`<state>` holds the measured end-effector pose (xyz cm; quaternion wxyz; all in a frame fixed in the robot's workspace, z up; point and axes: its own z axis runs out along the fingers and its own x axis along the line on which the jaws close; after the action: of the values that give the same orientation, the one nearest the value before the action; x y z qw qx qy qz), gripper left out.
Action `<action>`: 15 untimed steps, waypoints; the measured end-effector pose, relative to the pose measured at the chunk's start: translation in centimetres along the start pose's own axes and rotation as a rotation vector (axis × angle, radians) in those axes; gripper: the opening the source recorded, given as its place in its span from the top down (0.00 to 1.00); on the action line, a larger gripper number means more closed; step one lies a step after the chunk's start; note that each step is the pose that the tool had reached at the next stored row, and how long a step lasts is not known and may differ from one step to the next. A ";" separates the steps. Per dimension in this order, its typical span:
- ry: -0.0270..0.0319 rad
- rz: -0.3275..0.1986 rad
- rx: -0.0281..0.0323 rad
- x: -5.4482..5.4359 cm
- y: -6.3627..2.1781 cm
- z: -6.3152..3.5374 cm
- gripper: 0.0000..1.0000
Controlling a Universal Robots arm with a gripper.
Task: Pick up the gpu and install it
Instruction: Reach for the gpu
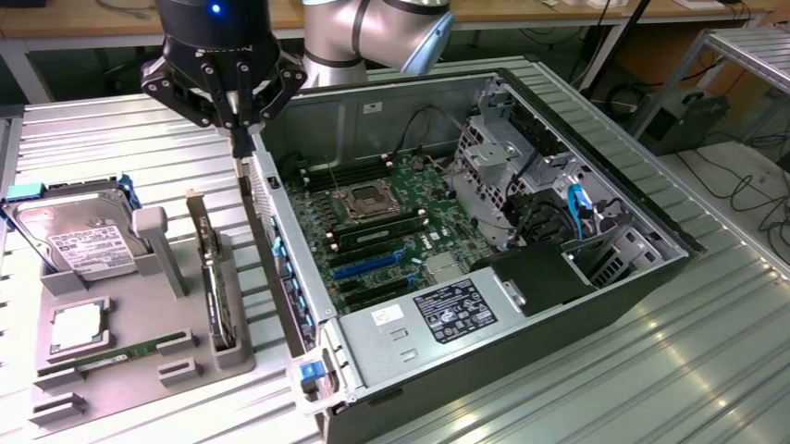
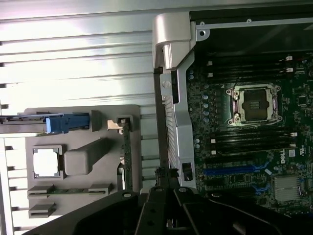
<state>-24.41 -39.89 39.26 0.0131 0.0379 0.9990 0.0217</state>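
The gpu (image 1: 217,294) is a slim black card with a pale metal bracket at its far end. It stands on edge in a slot of the grey holder tray (image 1: 136,368), at the exterior view's left of the open computer case (image 1: 370,109). In the wrist view the gpu (image 2: 127,154) shows as a thin dark edge on the tray (image 2: 73,206). My gripper (image 1: 240,141) hangs high above the strip between tray and case wall, fingers pointing down and shut with nothing between them. In the wrist view its black fingers (image 2: 155,200) sit between the gpu and the case.
The tray also holds a silver hard drive (image 1: 80,242) with blue rails, a CPU (image 1: 77,326) and a green RAM stick (image 1: 117,356). Inside the case lie the motherboard with blue expansion slots (image 1: 365,265), a power supply (image 1: 450,310) and a drive cage (image 1: 506,171). The table is ribbed metal.
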 end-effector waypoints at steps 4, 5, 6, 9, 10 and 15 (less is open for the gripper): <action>0.0000 0.000 -0.0001 0.1 -0.01 0.00 0.89; 0.0000 0.000 0.0000 0.1 -0.01 0.00 0.89; 0.0000 0.000 0.0000 0.2 -0.01 0.00 0.89; 0.0000 0.000 0.0000 0.3 -0.02 0.00 0.89; 0.0000 0.000 0.0000 0.3 -0.02 0.00 0.89; 0.0000 0.000 0.0000 0.4 -0.03 -0.01 0.89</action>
<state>-24.85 -39.89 39.26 0.0131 0.0379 0.9990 0.0217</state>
